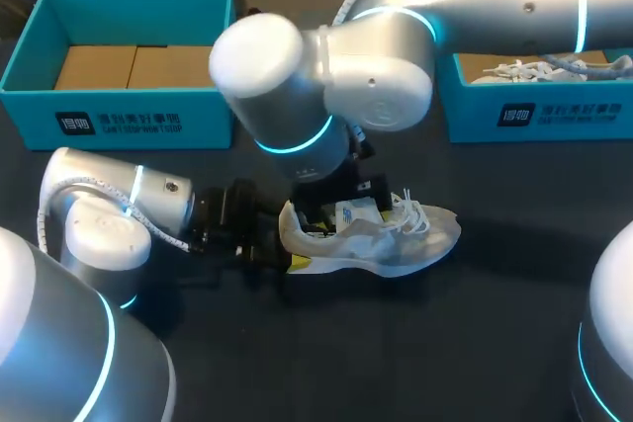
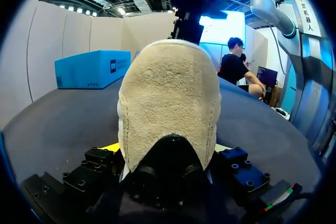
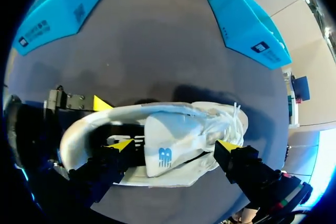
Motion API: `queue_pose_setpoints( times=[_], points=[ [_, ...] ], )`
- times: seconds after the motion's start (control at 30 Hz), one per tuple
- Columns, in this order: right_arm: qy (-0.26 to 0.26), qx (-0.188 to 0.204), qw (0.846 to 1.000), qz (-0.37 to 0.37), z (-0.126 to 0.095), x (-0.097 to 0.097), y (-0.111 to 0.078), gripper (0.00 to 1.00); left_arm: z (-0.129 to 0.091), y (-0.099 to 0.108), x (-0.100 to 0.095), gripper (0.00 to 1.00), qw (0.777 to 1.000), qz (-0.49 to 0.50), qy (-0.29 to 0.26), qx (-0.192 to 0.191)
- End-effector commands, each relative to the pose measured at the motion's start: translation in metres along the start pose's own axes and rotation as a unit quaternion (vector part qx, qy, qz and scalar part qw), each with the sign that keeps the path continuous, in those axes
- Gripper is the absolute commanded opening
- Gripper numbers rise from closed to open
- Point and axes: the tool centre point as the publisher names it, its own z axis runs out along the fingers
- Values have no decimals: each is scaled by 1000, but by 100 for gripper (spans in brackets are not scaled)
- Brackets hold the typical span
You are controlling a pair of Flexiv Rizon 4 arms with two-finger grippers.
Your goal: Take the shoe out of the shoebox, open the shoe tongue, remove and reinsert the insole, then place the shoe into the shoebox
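A white and beige shoe lies on its sole on the dark table, toe pointing right. From the left, my left gripper has the beige suede heel between its fingers, which press it from both sides; only slivers of their yellow tips show. My right gripper hangs open just above the shoe's mouth. The raised white tongue stands between its spread yellow tips, one of which is over the opening near the heel and the other over the laces.
A teal shoebox lined with brown cardboard stands at the back left. A second teal box at the back right holds another white laced shoe. Bare dark tabletop lies in front of the shoe.
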Motion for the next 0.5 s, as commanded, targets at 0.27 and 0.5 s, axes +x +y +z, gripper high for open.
queue_pose_setpoints(
  times=[0.27, 0.5],
  points=[
    [-36, 20, 999, 9, 12, -3, -3, 100, 0, 0, 0, 0, 1000, 0, 1, -1],
    [-51, 25, 998, 14, 4, -19, -2, 100, 0, 0, 0, 0, 1000, 0, 1, -1]
  ],
)
